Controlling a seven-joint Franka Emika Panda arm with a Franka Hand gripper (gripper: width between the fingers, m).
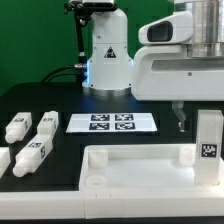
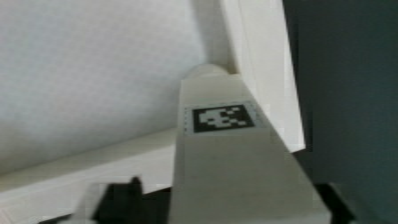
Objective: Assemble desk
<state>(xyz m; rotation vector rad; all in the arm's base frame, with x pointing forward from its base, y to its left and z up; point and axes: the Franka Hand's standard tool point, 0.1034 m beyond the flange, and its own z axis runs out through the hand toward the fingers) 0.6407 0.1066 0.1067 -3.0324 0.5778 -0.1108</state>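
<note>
Black table (image 1: 60, 100) before a green backdrop, white robot base (image 1: 107, 55) at upper centre of the exterior view, flat white marker board (image 1: 113, 123) mid-frame. Large white plastic rectangular tray-like desk top (image 1: 130, 175) fills the lower centre and right, and loose white block legs (image 1: 33, 153) lie at the left edge, well apart from it. Two-finger gripper (image 2: 221, 200) is closing on a tagged white plastic block leg (image 1: 208, 140), standing upright at the desk top's corner at right of frame; in the wrist view the leg's end sits at the rim corner, contact there cannot be told.
</note>
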